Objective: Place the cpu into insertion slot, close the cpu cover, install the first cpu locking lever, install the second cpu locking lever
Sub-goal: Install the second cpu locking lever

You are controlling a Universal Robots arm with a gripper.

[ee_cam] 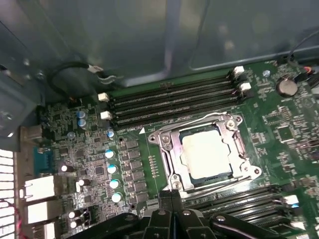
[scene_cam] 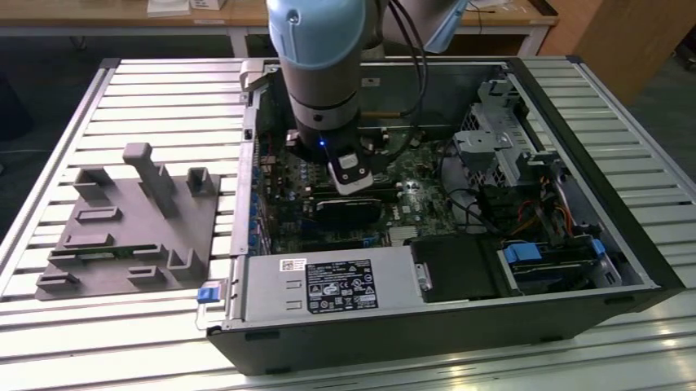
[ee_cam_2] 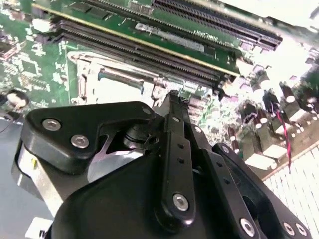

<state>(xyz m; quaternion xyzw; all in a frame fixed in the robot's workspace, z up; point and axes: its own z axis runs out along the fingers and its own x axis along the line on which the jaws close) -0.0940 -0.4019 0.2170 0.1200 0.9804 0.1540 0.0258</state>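
The cpu (ee_cam: 207, 153) sits seated under the closed cpu cover (ee_cam: 169, 149), while the fingers (ee_cam: 172, 211), pressed together and empty, hover just beside the cover's edge, apparently positioned for lever work.

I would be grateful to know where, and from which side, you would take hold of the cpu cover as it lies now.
Probably by one outer bar of the cpu cover, coming from straight above. It lies flat around the cpu, which fills its window, so the middle offers nothing to pinch. The memory slots run close along two sides.
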